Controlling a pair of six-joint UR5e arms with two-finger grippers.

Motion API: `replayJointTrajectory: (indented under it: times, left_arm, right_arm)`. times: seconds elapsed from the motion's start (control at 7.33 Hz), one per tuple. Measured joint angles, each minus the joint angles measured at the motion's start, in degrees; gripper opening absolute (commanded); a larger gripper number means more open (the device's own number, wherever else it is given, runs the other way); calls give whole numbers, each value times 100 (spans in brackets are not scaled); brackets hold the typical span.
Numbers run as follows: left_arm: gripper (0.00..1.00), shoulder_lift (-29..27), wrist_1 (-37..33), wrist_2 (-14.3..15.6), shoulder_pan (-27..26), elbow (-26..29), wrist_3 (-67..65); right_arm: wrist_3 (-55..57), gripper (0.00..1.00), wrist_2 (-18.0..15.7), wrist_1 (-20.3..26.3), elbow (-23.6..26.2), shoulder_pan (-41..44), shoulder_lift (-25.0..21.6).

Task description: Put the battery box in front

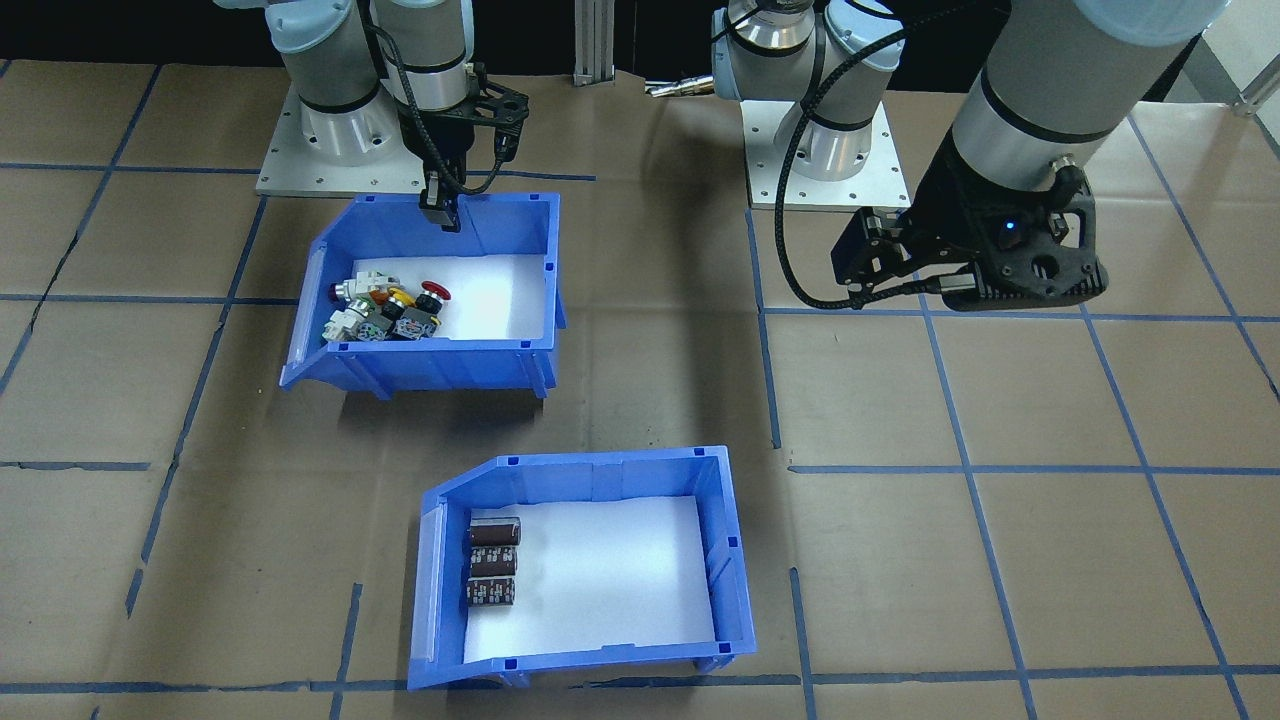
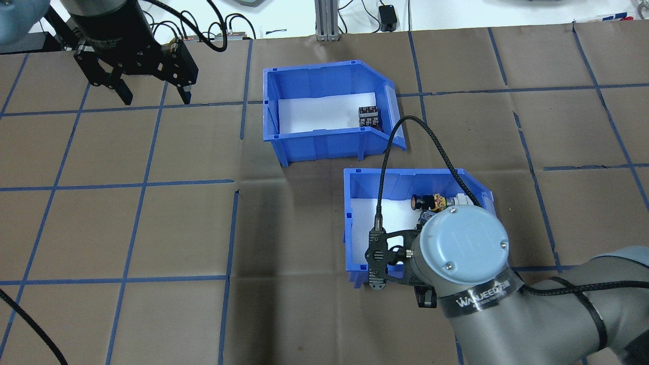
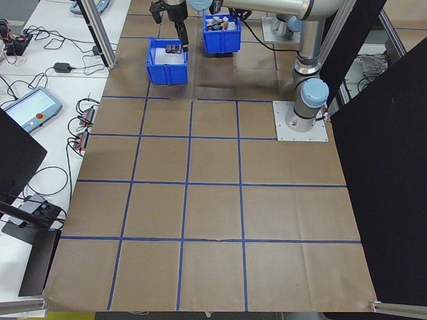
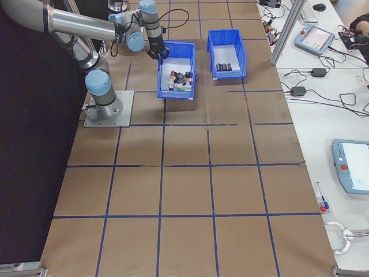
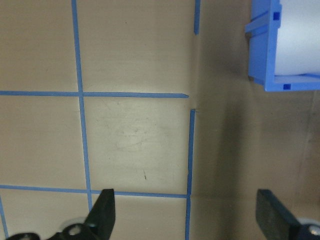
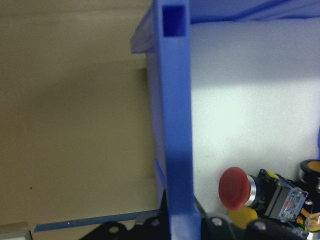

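My right gripper (image 1: 440, 212) straddles the back wall of the switch bin (image 1: 520, 240); my right wrist camera shows that wall (image 6: 176, 125) running between the fingers, and I cannot tell whether they pinch it. My left gripper (image 2: 152, 95) hangs wide open and empty over bare table (image 2: 152, 213). The overhead hides most of the switches (image 1: 385, 300). The battery box (image 1: 720, 560) sits well ahead, three dark cells (image 1: 493, 562) by its sloped end.
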Motion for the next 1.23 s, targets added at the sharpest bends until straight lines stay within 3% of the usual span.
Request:
replayJointTrajectory:
  times: [0.27,0.68,1.23]
  left_arm:
    - [99,303,363,-4,-13,-561,87]
    - [99,494,713,-20,6,-903,71]
    - [99,628,834,-20,-1,-1035,47]
  right_arm:
    - [328,0,-61,-353,-11,464,256]
    - [408,0,-196,-987,-29,886,640]
    - [816,0,-281,-1137,-318,1244,1118]
